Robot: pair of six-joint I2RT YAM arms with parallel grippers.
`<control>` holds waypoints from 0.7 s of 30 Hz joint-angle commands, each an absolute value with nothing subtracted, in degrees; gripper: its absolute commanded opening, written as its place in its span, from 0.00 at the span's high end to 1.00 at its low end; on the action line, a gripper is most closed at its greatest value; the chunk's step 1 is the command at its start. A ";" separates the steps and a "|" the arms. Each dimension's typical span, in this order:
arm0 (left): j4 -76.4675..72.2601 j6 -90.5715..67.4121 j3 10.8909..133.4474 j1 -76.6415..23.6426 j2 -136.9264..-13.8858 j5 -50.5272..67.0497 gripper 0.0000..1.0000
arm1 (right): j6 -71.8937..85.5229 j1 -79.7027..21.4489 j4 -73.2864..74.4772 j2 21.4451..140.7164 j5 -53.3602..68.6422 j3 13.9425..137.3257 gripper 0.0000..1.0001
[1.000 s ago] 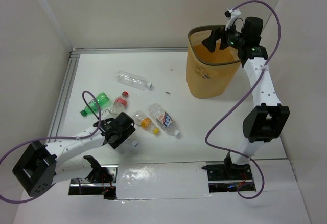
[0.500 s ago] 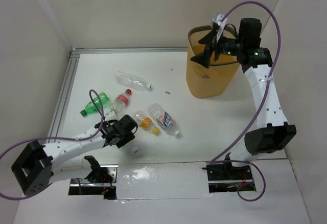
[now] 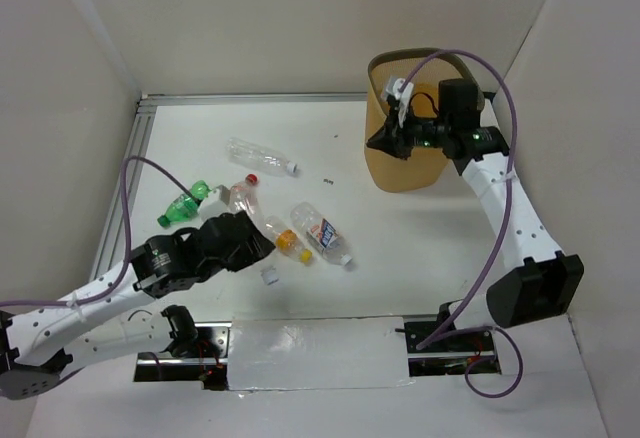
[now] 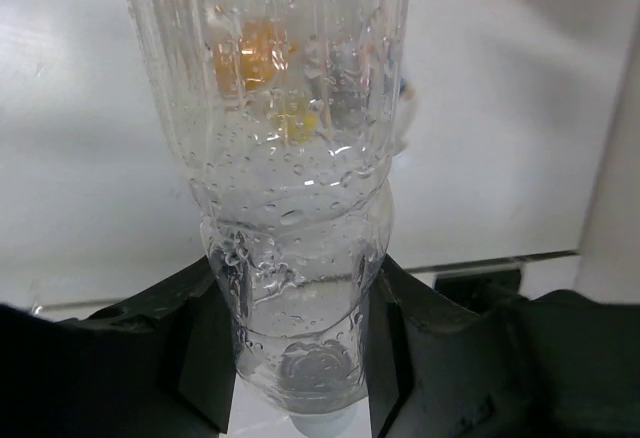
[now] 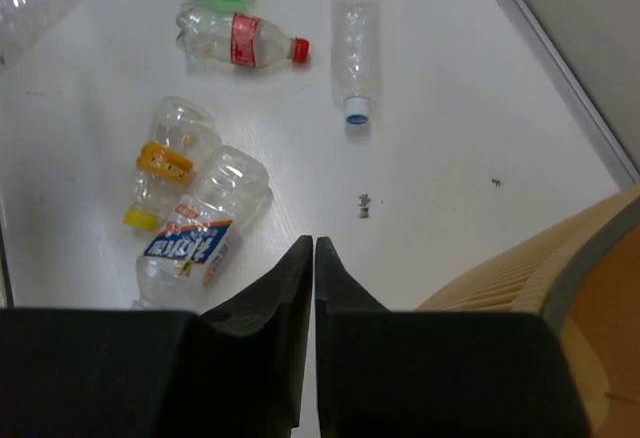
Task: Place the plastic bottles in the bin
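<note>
Table [image 3: 420,228], left hand [image 3: 238,241] lifted clear bottle [image 4: 290,188]

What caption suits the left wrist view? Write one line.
Left gripper clamping a clear, droplet-beaded plastic bottle, white table behind.

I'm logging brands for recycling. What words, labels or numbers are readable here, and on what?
No text reads clearly in any view.
Blue-labelled bottle: print on the label, too blurred to read.
Red-labelled bottle: label too small to read.
Orange-labelled bottle: label too small to read.
Wet clear bottle: no label in view.
Bin: no marking seen.
</note>
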State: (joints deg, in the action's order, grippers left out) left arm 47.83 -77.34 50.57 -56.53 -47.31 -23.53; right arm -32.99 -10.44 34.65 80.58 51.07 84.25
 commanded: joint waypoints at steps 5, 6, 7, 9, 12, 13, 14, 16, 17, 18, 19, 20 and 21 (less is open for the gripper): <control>23.23 -57.50 63.80 -49.85 -59.05 -29.28 0.99 | -41.91 -14.67 29.97 64.18 44.74 69.01 0.92; 16.94 -55.39 65.29 -48.18 -60.72 -25.53 0.99 | -45.06 -15.46 29.97 62.59 43.61 65.08 0.90; 13.83 -54.76 66.17 -45.29 -62.56 -23.66 0.99 | -46.13 -15.99 29.97 59.62 42.72 63.21 0.90; 8.72 -52.66 70.11 -43.25 -68.36 -19.01 0.99 | -47.54 -16.52 29.97 56.97 40.88 59.61 0.87; 3.26 -49.93 76.79 -41.40 -77.12 -16.27 0.99 | -47.55 -16.52 28.48 51.87 36.75 52.84 0.87; 2.12 -48.01 81.51 -41.40 -79.17 -14.35 0.99 | -48.07 -16.52 28.48 50.64 35.69 51.08 0.87; 0.11 -47.03 83.91 -40.79 -81.10 -13.46 0.99 | -48.77 -16.52 27.95 48.36 34.03 47.93 0.87; -1.40 -45.53 91.01 -40.25 -86.28 -10.92 0.99 | -50.09 -16.00 27.95 46.42 32.53 45.28 0.87; -2.10 -44.92 93.23 -39.73 -87.79 -10.03 0.99 | -50.10 -16.00 27.95 45.01 32.00 43.35 0.87; -2.98 -44.91 95.17 -39.03 -89.11 -9.24 0.99 | -50.10 -16.00 28.56 44.48 31.30 42.63 0.87; -5.16 -44.91 98.32 -39.02 -90.34 -7.58 0.99 | -50.10 -15.47 29.17 43.95 31.29 41.93 0.87; -6.58 -45.70 99.57 -38.41 -92.70 -6.78 0.97 | -50.10 -15.47 29.18 43.08 31.29 40.71 0.87; -8.16 -46.40 100.54 -37.80 -93.77 -5.98 0.95 | -50.10 -15.47 29.18 43.07 31.29 40.17 0.87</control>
